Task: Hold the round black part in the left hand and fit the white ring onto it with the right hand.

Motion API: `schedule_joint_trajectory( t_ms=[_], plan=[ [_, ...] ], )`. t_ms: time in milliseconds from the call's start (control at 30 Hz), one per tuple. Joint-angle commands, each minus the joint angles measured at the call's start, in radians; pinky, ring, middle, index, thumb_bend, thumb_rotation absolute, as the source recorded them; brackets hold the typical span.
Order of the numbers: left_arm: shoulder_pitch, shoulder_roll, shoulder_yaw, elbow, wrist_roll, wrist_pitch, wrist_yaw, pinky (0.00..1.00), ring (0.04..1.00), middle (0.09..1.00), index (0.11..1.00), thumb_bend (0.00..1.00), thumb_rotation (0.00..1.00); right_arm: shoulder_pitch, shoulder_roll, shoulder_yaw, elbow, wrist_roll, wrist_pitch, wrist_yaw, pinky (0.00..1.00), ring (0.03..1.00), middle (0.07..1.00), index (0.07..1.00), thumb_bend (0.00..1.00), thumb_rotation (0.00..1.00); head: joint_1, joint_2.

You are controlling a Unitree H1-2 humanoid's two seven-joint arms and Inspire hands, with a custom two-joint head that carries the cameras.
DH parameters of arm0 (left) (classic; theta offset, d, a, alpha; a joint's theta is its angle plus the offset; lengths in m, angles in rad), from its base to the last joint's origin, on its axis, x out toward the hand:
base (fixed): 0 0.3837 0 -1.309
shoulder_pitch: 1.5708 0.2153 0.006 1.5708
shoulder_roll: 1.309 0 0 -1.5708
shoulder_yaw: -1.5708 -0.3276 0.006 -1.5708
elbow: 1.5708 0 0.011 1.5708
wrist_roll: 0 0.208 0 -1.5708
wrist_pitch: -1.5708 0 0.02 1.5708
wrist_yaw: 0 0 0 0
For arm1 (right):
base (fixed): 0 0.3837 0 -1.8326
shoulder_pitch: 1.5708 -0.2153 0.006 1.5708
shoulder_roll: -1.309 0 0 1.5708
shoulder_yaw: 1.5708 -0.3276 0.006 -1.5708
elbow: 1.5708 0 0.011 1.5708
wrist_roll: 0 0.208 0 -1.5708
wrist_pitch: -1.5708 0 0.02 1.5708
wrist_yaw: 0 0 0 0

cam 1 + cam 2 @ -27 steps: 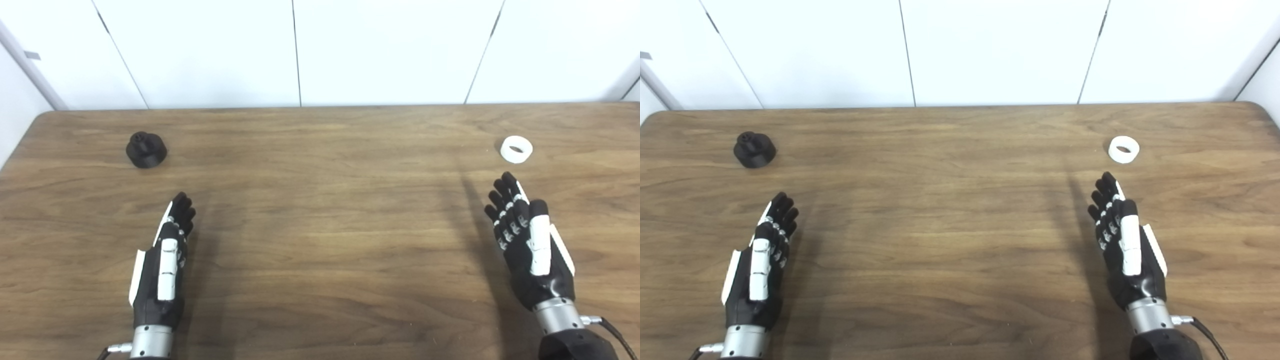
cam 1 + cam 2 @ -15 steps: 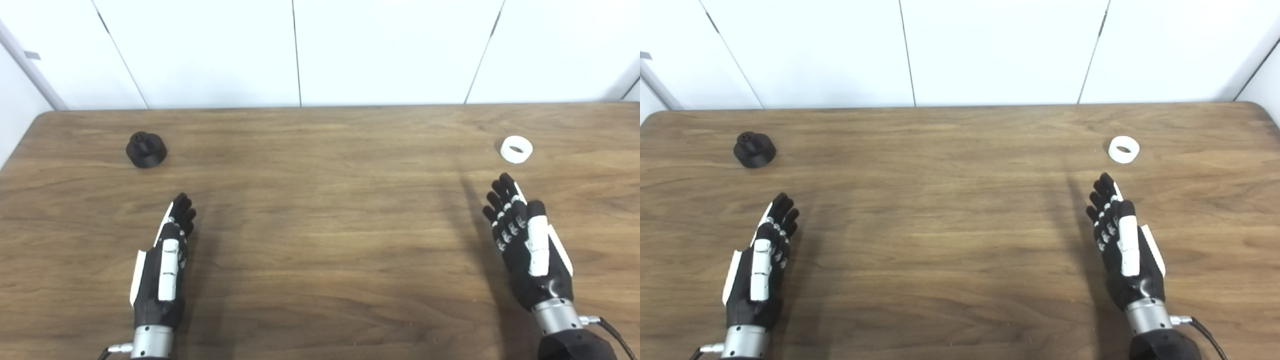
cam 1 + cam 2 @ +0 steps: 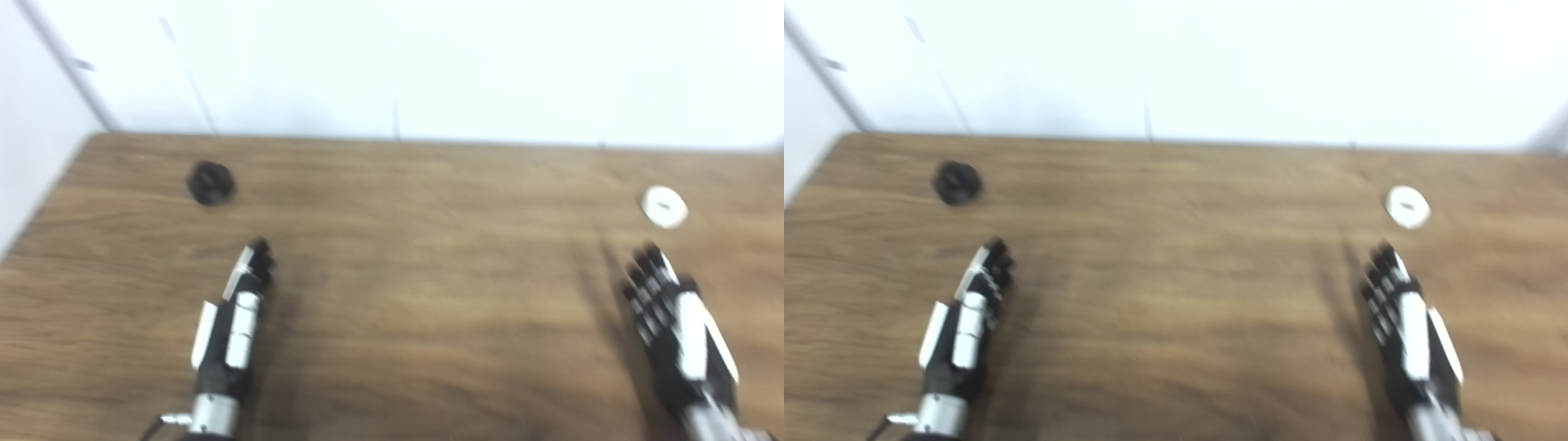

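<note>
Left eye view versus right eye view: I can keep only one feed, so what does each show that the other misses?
Only the left eye view shows a wider strip of the white side wall at the left. Only the right eye view shows the table running further past the white ring, towards a grey corner at the right edge. Both are blurred and share the round black part, the open left hand and open right hand, neither touching a part.

Both head cameras are looking down and forward over the wooden table (image 3: 429, 245) toward its far wall-side edge, sharing nearly the whole tabletop, offset sideways; both are blurred.
</note>
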Motion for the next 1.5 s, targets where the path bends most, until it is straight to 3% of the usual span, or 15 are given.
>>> schedule_joint_trajectory(
  t_ms=[0,233,333,600,800,967,1067,1333,1467],
  plan=[
    [0.007,-0.077,-0.011,0.008,0.02,-0.037,0.016,0.98,0.96,0.965,0.96,0.48,0.87,0.057,-0.034,-0.001,0.0,0.017,-0.04,0.026,1.0,1.0,1.0,1.0,0.59,1.0,0.022,-0.019],
    [0.0,-0.091,-0.035,0.042,0.052,-0.068,0.038,0.98,0.971,0.97,0.965,0.48,0.87,0.05,-0.027,-0.013,0.053,-0.008,-0.089,0.027,1.0,1.0,1.0,1.0,0.65,1.0,0.072,-0.064],
    [-0.003,-0.097,-0.043,0.048,0.062,-0.064,0.053,0.97,0.966,0.964,0.959,0.46,0.85,0.048,-0.028,-0.017,0.07,-0.011,-0.103,0.026,1.0,1.0,1.0,1.0,0.62,1.0,0.083,-0.076],
    [-0.01,-0.099,-0.051,0.068,0.056,-0.084,0.059,0.98,0.972,0.971,0.964,0.46,0.84,0.043,-0.032,-0.018,0.097,-0.005,-0.126,0.037,1.0,1.0,1.0,1.0,0.61,1.0,0.054,-0.07],
    [-0.008,-0.097,-0.053,0.054,0.067,-0.065,0.069,0.99,0.971,0.972,0.969,0.45,0.89,0.042,-0.029,-0.013,0.099,-0.019,-0.13,0.034,1.0,1.0,1.0,1.0,0.6,1.0,0.019,-0.057],
    [-0.011,-0.079,-0.058,0.026,0.072,-0.021,0.067,1.0,0.993,0.987,0.985,0.51,0.92,0.039,-0.046,-0.004,0.115,-0.006,-0.15,0.067,1.0,1.0,1.0,1.0,0.6,1.0,0.019,-0.057],
    [-0.03,-0.019,-0.054,-0.012,0.12,0.048,0.047,1.0,0.999,0.997,0.994,0.63,0.85,0.035,-0.05,-0.005,0.115,0.006,-0.138,0.076,1.0,1.0,1.0,1.0,0.6,1.0,-0.002,-0.053],
    [-0.11,0.125,0.016,-0.135,0.31,0.243,0.003,1.0,1.0,1.0,1.0,0.85,0.61,0.03,-0.043,-0.003,0.115,0.03,-0.123,0.053,1.0,1.0,1.0,1.0,0.58,1.0,-0.005,-0.053],
    [-0.154,0.187,0.054,-0.175,0.388,0.31,-0.016,1.0,1.0,1.0,0.998,0.9,0.55,0.027,-0.044,0.002,0.12,0.024,-0.121,0.048,1.0,1.0,1.0,1.0,0.59,1.0,-0.012,-0.057]
  ],
)
